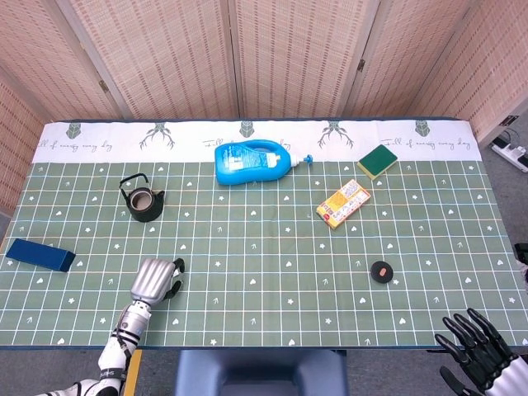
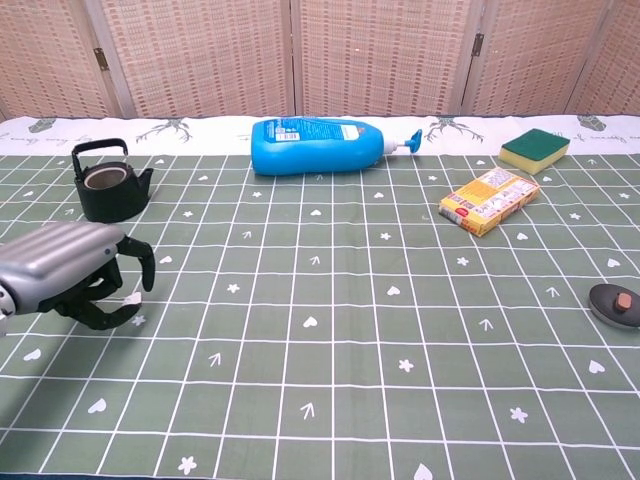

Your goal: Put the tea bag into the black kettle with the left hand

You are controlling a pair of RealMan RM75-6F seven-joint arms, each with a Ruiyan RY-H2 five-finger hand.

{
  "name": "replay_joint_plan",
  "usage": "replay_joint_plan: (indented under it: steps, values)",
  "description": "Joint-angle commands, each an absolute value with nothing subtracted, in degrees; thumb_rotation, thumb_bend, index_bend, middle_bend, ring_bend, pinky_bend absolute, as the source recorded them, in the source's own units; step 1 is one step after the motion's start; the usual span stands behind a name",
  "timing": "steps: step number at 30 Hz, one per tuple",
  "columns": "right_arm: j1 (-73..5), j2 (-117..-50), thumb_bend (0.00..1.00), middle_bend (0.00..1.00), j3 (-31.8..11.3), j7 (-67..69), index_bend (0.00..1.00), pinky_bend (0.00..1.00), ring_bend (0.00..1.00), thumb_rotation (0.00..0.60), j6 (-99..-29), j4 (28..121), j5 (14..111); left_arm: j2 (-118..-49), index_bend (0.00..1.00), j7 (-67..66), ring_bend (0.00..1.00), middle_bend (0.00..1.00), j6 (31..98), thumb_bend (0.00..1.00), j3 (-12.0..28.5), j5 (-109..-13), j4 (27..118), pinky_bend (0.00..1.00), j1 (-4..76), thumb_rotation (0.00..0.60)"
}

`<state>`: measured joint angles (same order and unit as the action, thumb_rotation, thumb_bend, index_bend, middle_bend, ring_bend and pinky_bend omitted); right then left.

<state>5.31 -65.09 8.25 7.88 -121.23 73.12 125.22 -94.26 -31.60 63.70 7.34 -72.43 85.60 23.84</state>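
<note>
Two hands show, one busy and one idle. The silver left hand [image 2: 75,275] arches over the near-left part of the green grid-patterned tablecloth [image 2: 330,300], its dark fingers [image 2: 140,265] curled down toward the cloth. Beneath them only the small white paper tag [image 2: 132,298] of the tea bag peeks out, lying on the cloth just under the fingertips; the bag itself is hidden by the hand, so whether the fingers clamp it cannot be told. The small black kettle [image 2: 108,181], lid off with a brownish opening and an upright hoop handle, stands well beyond the fingers toward the far side. The black right hand [image 1: 478,351] hangs off the near-right table edge, fingers spread apart, holding nothing.
</note>
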Motion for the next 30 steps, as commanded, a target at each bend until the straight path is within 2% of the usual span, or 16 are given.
replay_joint_plan:
  steps: [1,7,16,30]
  values:
    - [5.4,-65.1,0.42,0.00,8.3,7.8,0.00,0.00,0.00,0.600,-121.4,73.0,125.4,-94.5,0.48,-31.6,1.00,1.00,63.8,0.44,7.3,-71.8,84.9,1.00,24.3,0.600]
    - [5.4,-65.2,0.42,0.00,8.5,7.8,0.00,0.00,0.00,0.600,-121.2,72.9,125.5,-95.1,0.48,-30.1,1.00,1.00,63.3,0.45,6.9,-70.9,82.3,1.00,24.8,0.600]
    - [5.3,-65.1,0.42,0.00,8.6,7.4,0.00,0.00,0.00,0.600,-120.9,73.1,125.6,-95.8,0.40,-30.8,1.00,1.00,63.2,0.45,5.8,-69.9,80.7,1.00,25.2,0.600]
    - [5.2,-65.0,0.42,0.00,8.7,6.8,0.00,0.00,0.00,0.600,-120.3,73.5,125.9,-95.9,0.45,-29.0,1.00,1.00,62.6,0.45,5.7,-68.6,79.0,1.00,26.0,0.600]
